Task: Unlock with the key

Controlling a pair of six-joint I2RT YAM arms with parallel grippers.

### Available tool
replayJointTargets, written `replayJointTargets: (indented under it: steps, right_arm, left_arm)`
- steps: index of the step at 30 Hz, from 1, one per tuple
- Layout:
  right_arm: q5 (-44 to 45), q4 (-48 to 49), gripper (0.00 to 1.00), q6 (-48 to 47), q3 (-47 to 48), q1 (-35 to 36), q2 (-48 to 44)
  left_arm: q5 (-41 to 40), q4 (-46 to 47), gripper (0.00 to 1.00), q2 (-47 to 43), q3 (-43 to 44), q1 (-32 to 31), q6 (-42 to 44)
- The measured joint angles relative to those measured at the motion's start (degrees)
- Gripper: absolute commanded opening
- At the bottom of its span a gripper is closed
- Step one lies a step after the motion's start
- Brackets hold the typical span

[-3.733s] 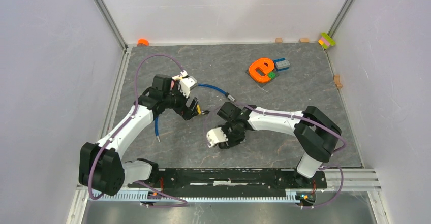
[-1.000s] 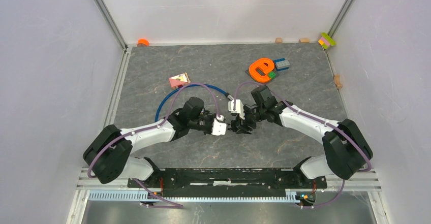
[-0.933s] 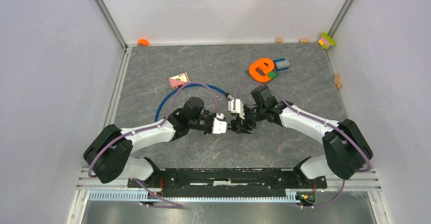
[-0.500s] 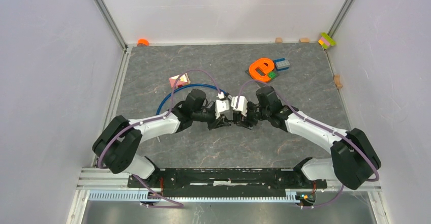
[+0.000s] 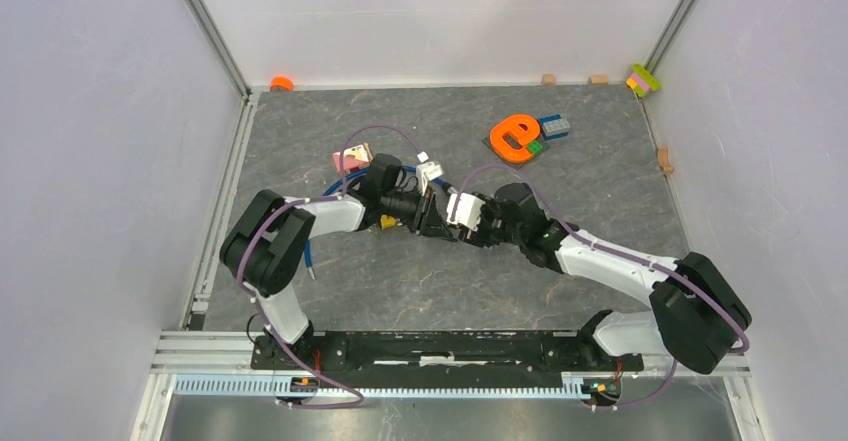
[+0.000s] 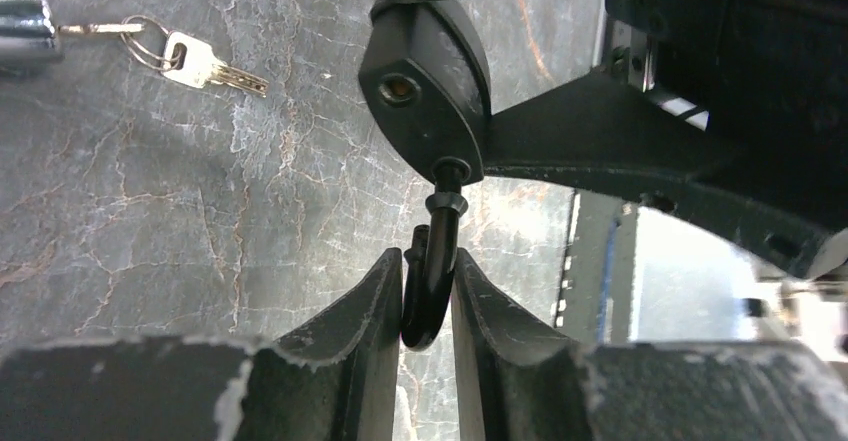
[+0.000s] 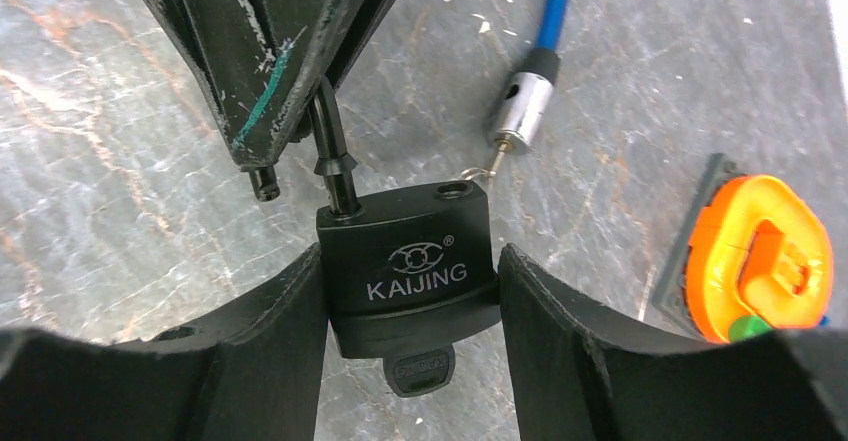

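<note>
Grey tabletop [image 5: 600, 161]; padlock key [image 7: 420, 371], right-wrist only

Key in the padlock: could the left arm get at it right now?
Probably not: the left gripper is shut on the shackle, and the key sits at the far end of the padlock, inside the right gripper.

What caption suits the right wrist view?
Right gripper jaws clamp the padlock, key in its base; left gripper pinches its opened shackle.
</note>
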Motion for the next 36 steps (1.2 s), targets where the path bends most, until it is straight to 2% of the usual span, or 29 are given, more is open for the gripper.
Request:
replayJointTargets:
  steps: [5,12,13,23,30,36]
  right_arm:
    - [10.14,2.60,0.00,-1.46,-0.26,3.80,0.17]
    - [17.75,5.14,0.00,-3.10,-0.26,5.79,2.64]
    - [19.34,5.18,0.00,-3.28,-0.26,5.79,3.41]
    - [14.10,4.09,0.00,-3.72,0.11,5.75,6.12]
    - [9.22,0.46,0.00,-3.91,3.67,6.93,12.00]
    - [5.29,-3.26,0.00,-4.55,12.66,10.16,20.31]
  left_arm:
    - [3.41,-1.42,0.40,3.82,3.41,2.03,-8.48]
    - [5.55,-4.37,0.58,5.22,5.35,3.39,-14.69]
    - [5.84,-7.39,0.62,5.22,6.03,4.44,-15.06]
    - [1.38,-22.58,0.72,2.38,10.12,7.76,-7.13]
    - [-5.77,-30.60,0.77,-7.63,10.12,12.33,1.01]
    - [-11.06,-32.20,0.83,-17.86,10.10,17.22,4.61]
